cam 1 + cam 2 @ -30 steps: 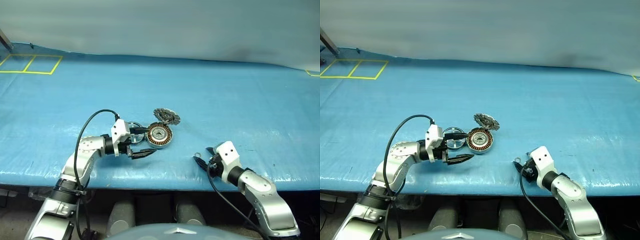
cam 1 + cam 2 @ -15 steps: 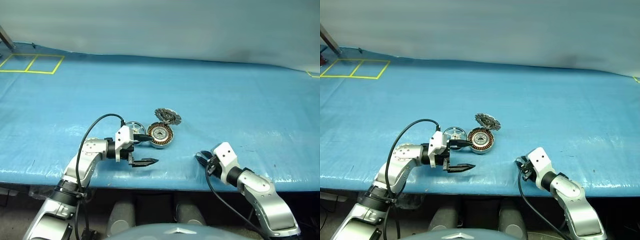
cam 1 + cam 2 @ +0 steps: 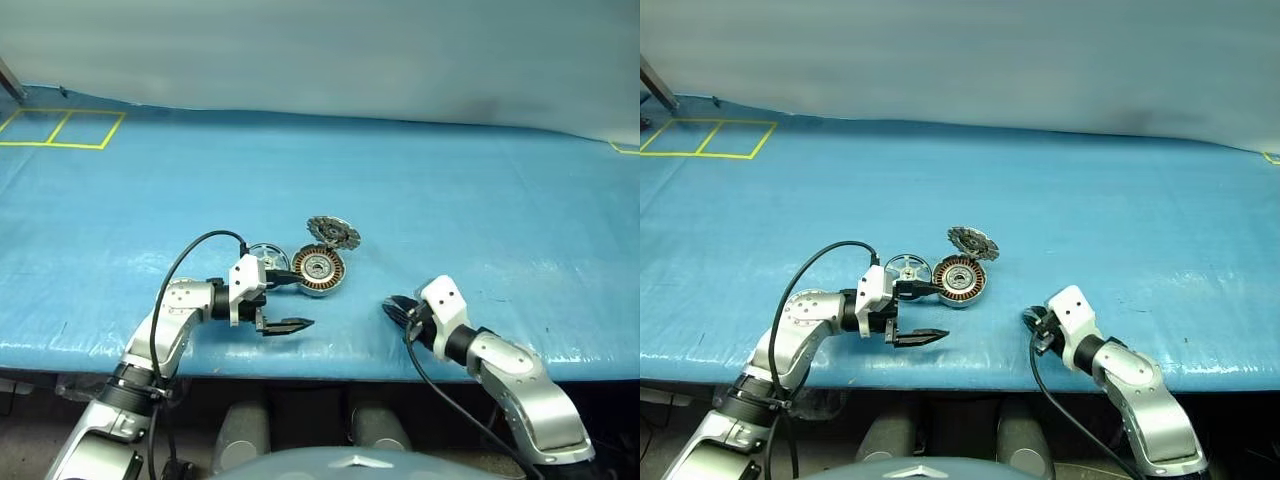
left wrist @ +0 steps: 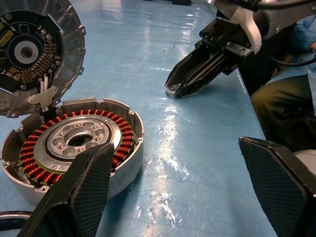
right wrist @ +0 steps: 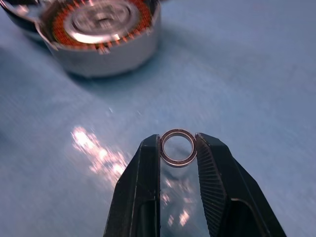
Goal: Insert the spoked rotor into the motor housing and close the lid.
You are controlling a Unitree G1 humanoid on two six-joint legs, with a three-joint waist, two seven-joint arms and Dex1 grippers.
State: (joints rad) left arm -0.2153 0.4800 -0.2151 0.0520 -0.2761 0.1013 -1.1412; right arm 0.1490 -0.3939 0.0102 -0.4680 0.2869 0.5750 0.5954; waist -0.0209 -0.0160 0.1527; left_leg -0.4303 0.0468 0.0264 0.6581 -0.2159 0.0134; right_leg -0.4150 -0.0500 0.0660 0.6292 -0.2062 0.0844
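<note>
Rotor handling looks simple: the spoked rotor (image 3: 907, 268) lies flat on the blue table (image 3: 1120, 200), just beside the motor housing (image 3: 960, 281) and behind the left gripper (image 3: 917, 312), whose jaws stand wide and empty. It seems small, rigid and light (polished metal, likely slippery), so I'd pinch it across the dark rim. The lid (image 3: 971, 241) stands tilted open. The right gripper (image 5: 177, 146) pinches a small ring (image 5: 177, 147).

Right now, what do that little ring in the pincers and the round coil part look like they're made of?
The small ring, pinched in the right end effector, looks like polished metal: thin, with a coppery-silver glint. The motor housing looks like grey cast metal, with reddish copper-like wire windings around a shiny machined silver hub.
</note>
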